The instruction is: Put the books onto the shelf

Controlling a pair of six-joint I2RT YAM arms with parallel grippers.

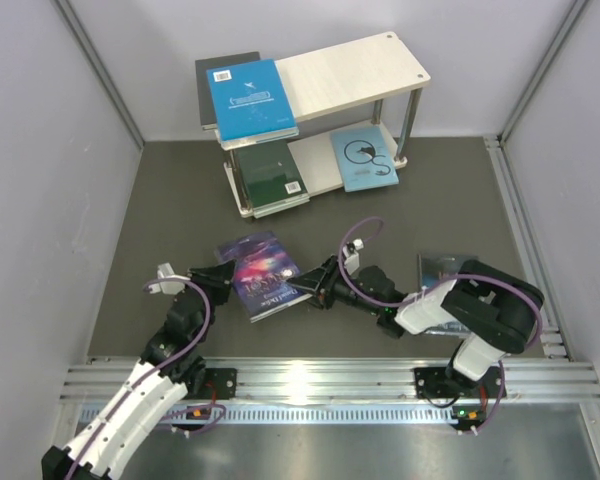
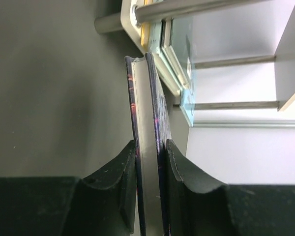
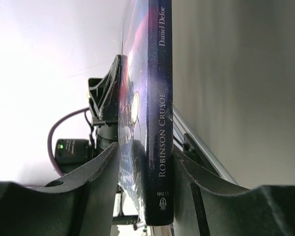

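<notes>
A dark blue and purple starry book (image 1: 263, 272) is held in my left gripper above the mat, in front of the shelf (image 1: 360, 65). My left gripper (image 1: 223, 283) is shut on the book's left edge, and the left wrist view shows the page edges (image 2: 147, 123) pinched in the left gripper (image 2: 151, 145). My right gripper (image 1: 302, 290) is part open around the book's spine side. In the right wrist view the spine (image 3: 160, 98) stands in the right gripper (image 3: 146, 150). On the shelf's top board a bright blue book (image 1: 250, 98) lies on a dark one (image 1: 208, 85).
On the lower board lie a dark green book (image 1: 268, 175) and a light blue book (image 1: 365, 160). Another book (image 1: 442, 268) lies on the mat, partly under the right arm. Grey walls close in both sides, and a metal rail (image 1: 330, 378) runs along the near edge.
</notes>
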